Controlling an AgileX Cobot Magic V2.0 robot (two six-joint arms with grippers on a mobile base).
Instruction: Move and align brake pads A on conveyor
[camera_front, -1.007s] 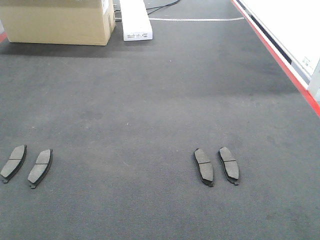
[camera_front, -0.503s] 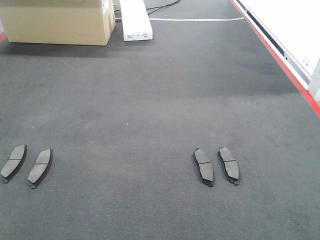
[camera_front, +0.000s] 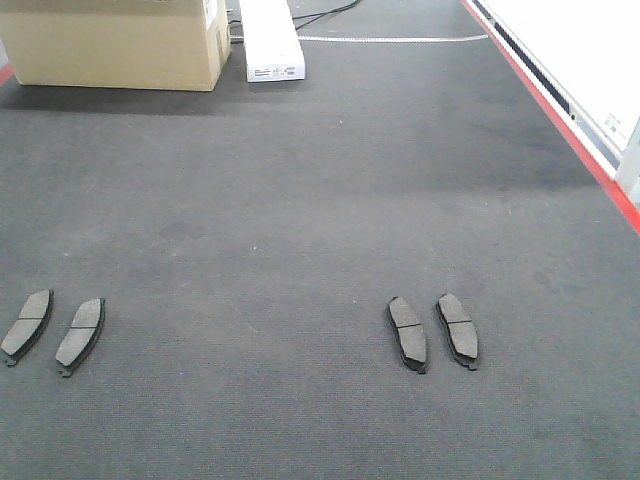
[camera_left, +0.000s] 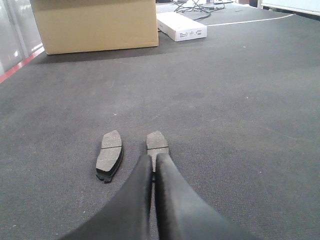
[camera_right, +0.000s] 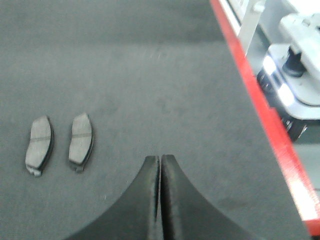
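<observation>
Over the conveyor (camera_front: 300, 200) | left pincer (camera_left: 152, 159) closed, empty | right pincer (camera_right: 160, 159) closed, empty

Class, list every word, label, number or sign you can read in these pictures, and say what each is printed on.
None can be read.
White box: small dark print on its end face, too small to read.
Cardboard box: a white label at its corner, blurred.
Brake pads and conveyor: no text visible.
</observation>
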